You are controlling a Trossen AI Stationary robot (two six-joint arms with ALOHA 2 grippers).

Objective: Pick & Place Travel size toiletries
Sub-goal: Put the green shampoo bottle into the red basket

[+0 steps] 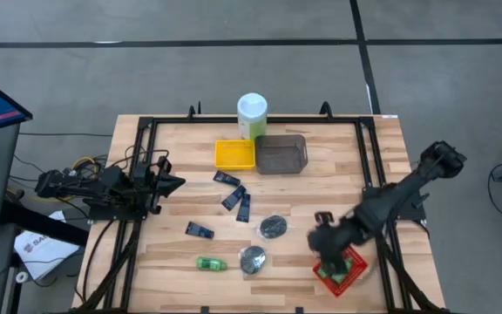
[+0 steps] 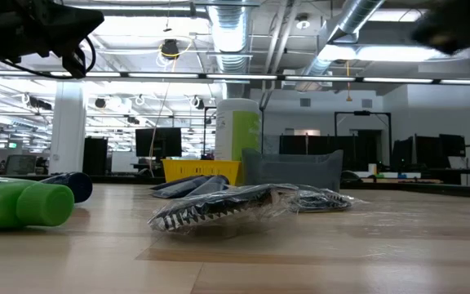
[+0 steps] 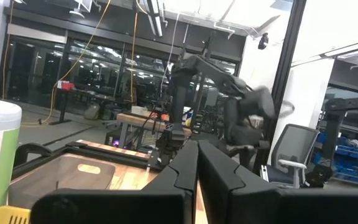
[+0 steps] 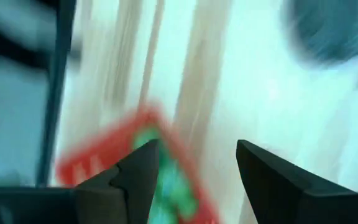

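One bright green bottle [image 1: 210, 262] lies on its side near the table's near edge; it also shows in the low view [image 2: 23, 204]. Green bottles [image 1: 336, 269] lie in the red tray [image 1: 356, 260] at the near right. Several dark blue tubes [image 1: 234, 198] lie mid-table, and two round silvery discs [image 1: 273, 227] [image 1: 253, 258] lie near them. My right gripper [image 4: 197, 168] is open and hangs over the red tray's left edge [image 1: 321, 234], touching nothing. My left gripper [image 3: 197, 171] is shut and waits over the table's left side [image 1: 172, 183].
A yellow tray [image 1: 234, 154] and a grey tray [image 1: 281, 153] stand side by side at the far middle, with a tall pale green white-lidded canister [image 1: 252, 116] behind them. Black frame rails [image 1: 369, 166] run along the table's sides.
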